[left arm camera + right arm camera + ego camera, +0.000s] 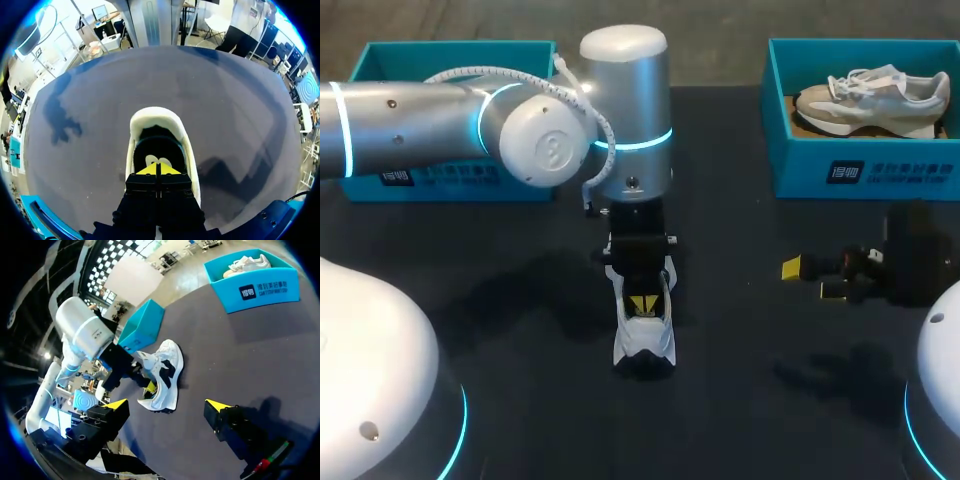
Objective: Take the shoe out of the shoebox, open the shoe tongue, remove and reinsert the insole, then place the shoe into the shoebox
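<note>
Left wrist view hides a good deal: my own black fingers cover the near end of the shoe [157,116], so I cannot make out its tongue or laces from here. My left gripper [158,169] has its yellow tips pressed together, pointing down into the shoe's opening, just above the dark insole [150,150] with two pale ovals on it. Whether something thin is pinched between the tips, I cannot tell.

The shoe stands upright on the dark, matte table [520,300], near the middle. It has a smooth white rounded shell with black panels on its side.

My right gripper [812,279] hangs over the table well apart from the shoe, to its right. Its fingers are spread wide, with nothing between them.

Farther back, my left arm's silver casing covers most of the left shoebox [450,55], so its inside is only partly visible. The right shoebox [860,165] is teal with straight card walls and a dark label on its front. In it lies a beige shoe [870,100] on its side, white laces showing, its toe end in view at the left.
</note>
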{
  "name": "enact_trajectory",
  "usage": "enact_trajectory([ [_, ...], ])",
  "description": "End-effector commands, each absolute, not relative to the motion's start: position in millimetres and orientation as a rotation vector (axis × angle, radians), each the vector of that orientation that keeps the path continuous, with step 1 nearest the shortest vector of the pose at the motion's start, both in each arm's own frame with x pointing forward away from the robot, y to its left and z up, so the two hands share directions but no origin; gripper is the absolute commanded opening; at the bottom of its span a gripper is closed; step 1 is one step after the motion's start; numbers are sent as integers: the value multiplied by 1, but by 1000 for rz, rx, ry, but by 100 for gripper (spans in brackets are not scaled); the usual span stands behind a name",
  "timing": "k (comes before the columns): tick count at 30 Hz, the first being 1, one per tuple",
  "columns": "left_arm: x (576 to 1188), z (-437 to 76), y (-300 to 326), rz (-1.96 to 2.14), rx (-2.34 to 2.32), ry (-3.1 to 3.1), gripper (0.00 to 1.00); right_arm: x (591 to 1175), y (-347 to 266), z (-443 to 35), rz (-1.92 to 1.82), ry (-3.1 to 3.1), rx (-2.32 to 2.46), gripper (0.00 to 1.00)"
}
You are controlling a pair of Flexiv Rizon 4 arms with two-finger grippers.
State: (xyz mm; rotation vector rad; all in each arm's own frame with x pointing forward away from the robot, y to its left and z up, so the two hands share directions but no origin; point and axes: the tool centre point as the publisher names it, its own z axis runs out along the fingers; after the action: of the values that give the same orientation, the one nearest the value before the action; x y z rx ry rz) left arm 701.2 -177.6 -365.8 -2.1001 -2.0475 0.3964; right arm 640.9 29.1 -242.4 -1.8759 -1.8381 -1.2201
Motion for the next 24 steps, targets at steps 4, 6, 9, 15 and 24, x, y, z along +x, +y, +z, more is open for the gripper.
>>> enact_trajectory([
  [4,693,-372,-175,320,-2105,-2090,0,637,28,-240,-1223,-1838,-1877,100],
  [6,694,-376,-176,309,-2101,-2103,0,637,28,-240,-1223,-1838,-1877,100],
  [9,697,-382,-178,295,-2095,-2108,0,637,28,-240,-1223,-1838,-1877,100],
  [15,701,-395,-182,292,-2092,-2110,0,637,28,-240,-1223,-1838,-1877,100],
  [24,698,-372,-173,204,-2138,-2191,0,637,28,-240,-1223,-1838,-1877,100],
])
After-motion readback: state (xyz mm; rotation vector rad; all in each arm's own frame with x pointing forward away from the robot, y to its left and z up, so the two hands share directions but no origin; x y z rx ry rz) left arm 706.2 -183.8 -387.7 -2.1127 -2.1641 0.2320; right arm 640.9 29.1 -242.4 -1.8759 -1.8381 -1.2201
